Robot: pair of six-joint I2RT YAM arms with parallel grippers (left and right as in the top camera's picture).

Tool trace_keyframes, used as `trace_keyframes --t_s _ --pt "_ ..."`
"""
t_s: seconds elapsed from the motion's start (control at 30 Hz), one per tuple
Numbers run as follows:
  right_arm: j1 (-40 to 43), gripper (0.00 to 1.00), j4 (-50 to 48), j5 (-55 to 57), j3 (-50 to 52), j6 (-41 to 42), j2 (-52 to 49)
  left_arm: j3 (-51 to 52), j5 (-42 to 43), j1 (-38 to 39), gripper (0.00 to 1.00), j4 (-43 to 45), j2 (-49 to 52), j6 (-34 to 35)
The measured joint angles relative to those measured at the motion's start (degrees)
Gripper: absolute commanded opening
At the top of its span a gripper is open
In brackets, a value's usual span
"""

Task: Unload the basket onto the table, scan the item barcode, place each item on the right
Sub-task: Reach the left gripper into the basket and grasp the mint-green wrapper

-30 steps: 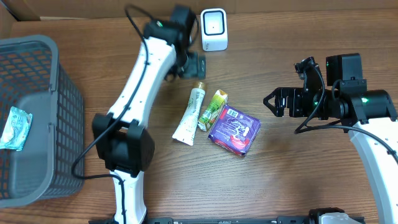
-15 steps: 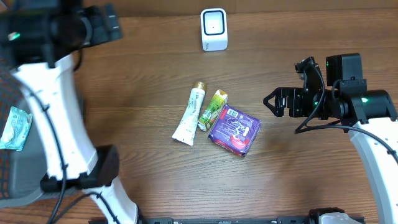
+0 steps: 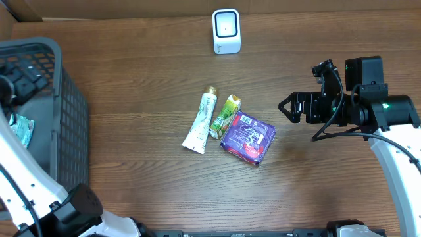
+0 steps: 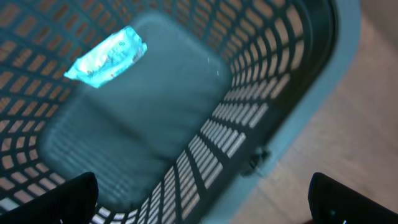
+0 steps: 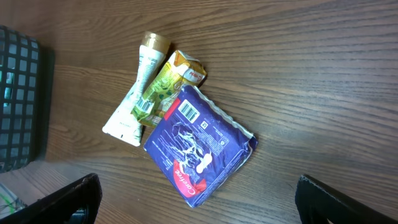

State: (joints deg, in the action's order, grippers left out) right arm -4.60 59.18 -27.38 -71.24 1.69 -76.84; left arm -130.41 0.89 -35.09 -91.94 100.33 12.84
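Three items lie mid-table: a white tube (image 3: pixel 200 120) (image 5: pixel 134 93), a green-yellow pouch (image 3: pixel 225 116) (image 5: pixel 168 84) and a purple pack (image 3: pixel 248 136) (image 5: pixel 199 143) with its barcode label facing up. The white scanner (image 3: pixel 226 31) stands at the table's back edge. My right gripper (image 3: pixel 286 108) (image 5: pixel 205 208) hangs open to the right of the purple pack, with nothing between its fingers. My left gripper (image 3: pixel 29 71) (image 4: pixel 205 208) is open and empty over the grey basket (image 3: pixel 66 112) (image 4: pixel 280 124). A teal packet (image 3: pixel 16 128) (image 4: pixel 106 56) lies on the basket floor.
The basket takes up the table's left side, and its mesh wall (image 5: pixel 18 99) shows at the left edge of the right wrist view. Bare wood lies between the items and the scanner, and around my right arm.
My left arm has swung from beside the scanner far to the left and now hangs over the basket. The right arm and the three items have not moved.
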Motion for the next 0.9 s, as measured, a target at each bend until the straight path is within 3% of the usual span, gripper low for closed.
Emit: trace_keyframes --t_s 0.27,0.53,0.67,0.9 --pt "0.0 1.0 0.0 0.0 0.0 0.0 0.0 2.3 3.3 -9.8 1.0 6.2 -1.3 1.2" --pt "0.0 1.0 0.0 0.0 0.0 0.0 0.0 14.6 2.2 -14.0 1.0 23.1 -1.6 3.0" --pt "0.0 1.0 -0.1 0.0 0.0 0.0 0.0 23.5 1.7 -13.0 0.99 31.9 -1.6 -3.0" --pt "0.0 1.0 -0.3 0.0 0.0 0.0 0.0 34.7 1.2 -12.0 1.0 37.5 0.5 -18.1"
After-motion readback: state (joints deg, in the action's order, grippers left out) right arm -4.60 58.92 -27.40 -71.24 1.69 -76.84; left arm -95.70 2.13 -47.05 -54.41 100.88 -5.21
